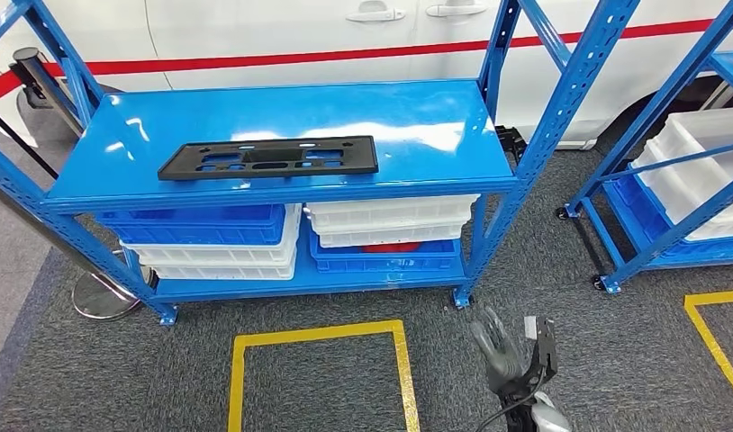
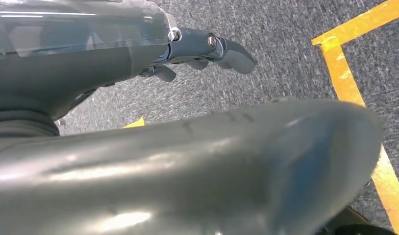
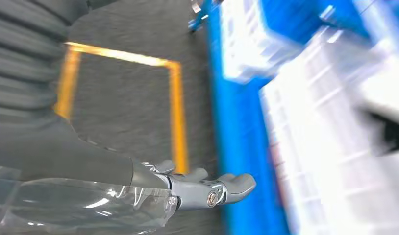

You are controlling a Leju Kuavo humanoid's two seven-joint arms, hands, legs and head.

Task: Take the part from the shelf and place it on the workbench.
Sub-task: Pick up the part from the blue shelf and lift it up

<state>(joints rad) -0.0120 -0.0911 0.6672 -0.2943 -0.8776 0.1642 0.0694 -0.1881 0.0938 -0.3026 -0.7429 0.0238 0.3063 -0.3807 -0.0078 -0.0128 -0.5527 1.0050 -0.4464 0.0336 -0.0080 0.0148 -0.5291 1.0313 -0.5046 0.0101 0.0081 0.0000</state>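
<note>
Nearest, the right hand (image 1: pixel 510 353) hangs low over the grey carpet floor (image 1: pixel 327 387) with its fingers (image 3: pixel 234 183) loosely spread and nothing in them. The left hand (image 2: pixel 207 49) also holds nothing over the carpet, fingers slightly curled and apart. A yellow taped square (image 1: pixel 318 337) marks the floor before the blue metal shelf (image 1: pixel 453 171). On the shelf's top board lies the flat black plastic part (image 1: pixel 268 157), toward its front left. Blue and white stacked crates (image 1: pixel 255 243) fill the lower level; a white car (image 1: pixel 255 36) stands behind.

An automotive workshop: blue steel shelving (image 1: pixel 282 193), stacked parts bins (image 1: pixel 392 219), yellow floor markings (image 1: pixel 320 336), white car (image 1: pixel 282 40) behind.
</note>
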